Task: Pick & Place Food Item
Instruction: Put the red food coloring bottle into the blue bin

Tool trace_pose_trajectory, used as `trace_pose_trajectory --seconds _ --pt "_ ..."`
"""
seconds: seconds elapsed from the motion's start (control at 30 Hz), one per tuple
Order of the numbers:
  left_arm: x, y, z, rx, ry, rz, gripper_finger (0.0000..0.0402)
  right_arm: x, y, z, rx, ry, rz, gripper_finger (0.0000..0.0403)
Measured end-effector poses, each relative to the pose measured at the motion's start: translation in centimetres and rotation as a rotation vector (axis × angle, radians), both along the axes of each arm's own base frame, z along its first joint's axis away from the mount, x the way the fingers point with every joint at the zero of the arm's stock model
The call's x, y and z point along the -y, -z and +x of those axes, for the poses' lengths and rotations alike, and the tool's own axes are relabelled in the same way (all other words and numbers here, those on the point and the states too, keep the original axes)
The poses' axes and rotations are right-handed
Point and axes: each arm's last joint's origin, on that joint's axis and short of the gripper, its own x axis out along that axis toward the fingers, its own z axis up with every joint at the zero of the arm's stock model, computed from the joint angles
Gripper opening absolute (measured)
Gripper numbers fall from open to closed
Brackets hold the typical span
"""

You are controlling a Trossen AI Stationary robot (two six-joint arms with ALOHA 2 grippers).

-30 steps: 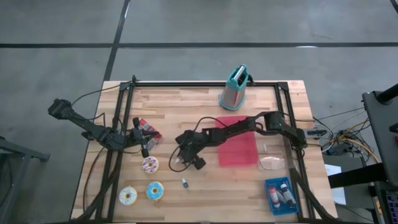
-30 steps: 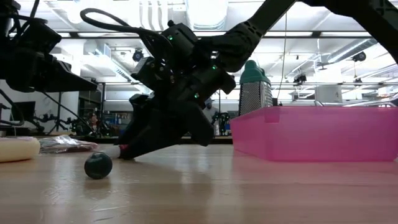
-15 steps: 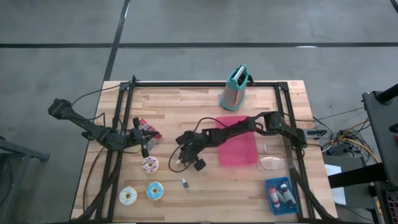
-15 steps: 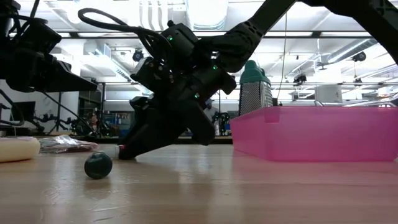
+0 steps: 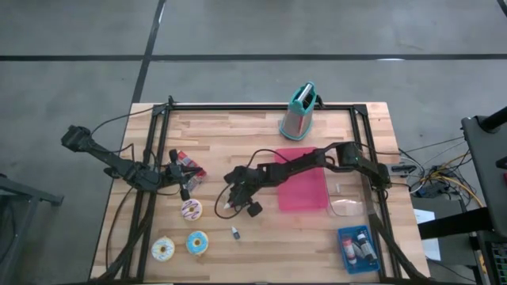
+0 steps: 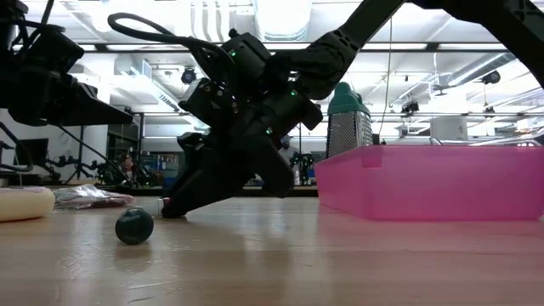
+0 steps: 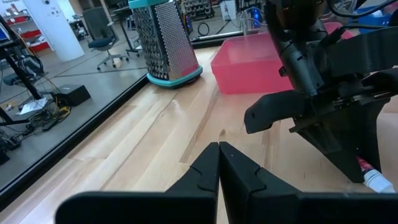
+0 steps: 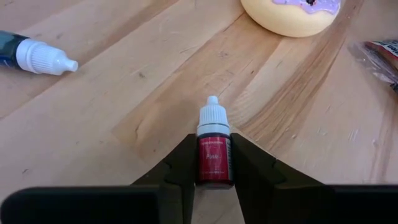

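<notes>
Clamping red dropper bottle (image 8: 214, 151) between right gripper (image 8: 213, 163) fingers, low on table (image 5: 238, 134), just beside purple-iced donut (image 8: 292, 14), pink tray (image 5: 302, 190) farther off. Left gripper (image 7: 219, 163) clenched, empty, near snack packet (image 5: 190, 169).

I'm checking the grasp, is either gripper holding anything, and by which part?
The right gripper holds a small red dropper bottle by its body, white cap protruding. The left gripper is shut on nothing.

Light butcher-block wooden table (image 5: 238, 134) carrying pink plastic tray (image 5: 302, 190); teal-handled metal grater (image 5: 299, 112) standing beyond tray; three frosted doughnuts (image 5: 191, 210) sitting well left of tray.
</notes>
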Motion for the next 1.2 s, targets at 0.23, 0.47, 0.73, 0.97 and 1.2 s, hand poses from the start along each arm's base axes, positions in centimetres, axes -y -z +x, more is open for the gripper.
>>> trace_pose_trajectory --seconds 0.23,0.47,0.73,0.97,1.2 --pt "0.0 0.0 0.0 0.000 0.000 0.000 0.0012 0.1 -1.6 -0.3 -0.009 0.041 0.024 0.0076" --pt "0.0 0.0 0.0 -0.001 -0.002 0.001 0.0012 -0.4 -4.7 -1.0 -0.025 0.071 0.037 0.0082" --pt "0.0 0.1 0.0 -0.009 -0.001 0.005 0.0012 -0.6 -7.5 -2.5 -0.140 0.237 0.095 0.0077" --pt "0.0 0.1 0.0 -0.012 0.000 0.006 0.0012 -1.3 -10.6 -5.1 -0.277 0.406 0.088 0.0084" --pt "0.0 0.1 0.0 -0.014 0.001 0.007 0.0012 -3.1 -13.6 -8.8 -0.471 0.550 0.150 0.0079"
